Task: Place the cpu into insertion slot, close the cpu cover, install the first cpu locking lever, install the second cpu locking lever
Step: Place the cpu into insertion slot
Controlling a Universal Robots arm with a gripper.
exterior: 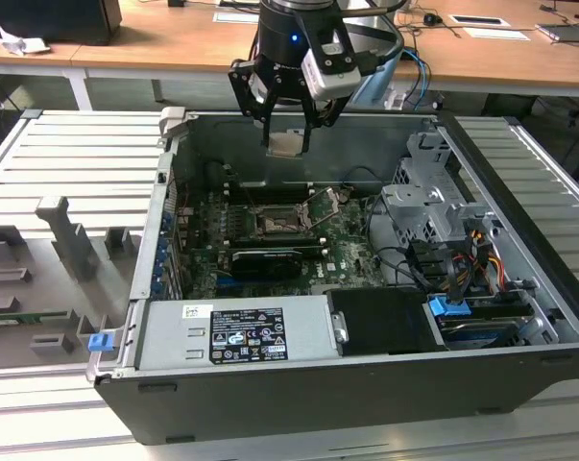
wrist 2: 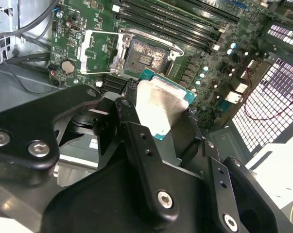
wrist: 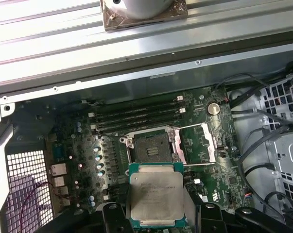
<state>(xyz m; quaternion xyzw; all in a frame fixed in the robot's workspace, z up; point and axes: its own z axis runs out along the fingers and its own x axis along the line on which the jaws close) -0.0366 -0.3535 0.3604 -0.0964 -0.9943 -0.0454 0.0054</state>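
My gripper (exterior: 289, 142) hangs above the open computer case, shut on the cpu (exterior: 287, 144). The cpu (wrist: 156, 194) is a flat square chip with a dull silver face and a green edge, pinched between two black fingers (wrist 2: 129, 114). It hovers well above the motherboard, near the insertion slot (wrist: 151, 145), a dark square socket with a silvery rim that stands uncovered. The slot (wrist 2: 145, 57) also shows past the chip (wrist 2: 161, 104) in the second wrist view. The cpu cover (wrist: 197, 143) is swung open and lies beside the slot, as also seen in the exterior view (exterior: 325, 205).
Long black memory connectors (wrist: 136, 114) run along one side of the socket. A grey power supply (exterior: 236, 331) fills the case's front, and a metal drive cage (exterior: 433, 206) with cables sits at the exterior view's right. The case wall (exterior: 174, 192) rises around the board.
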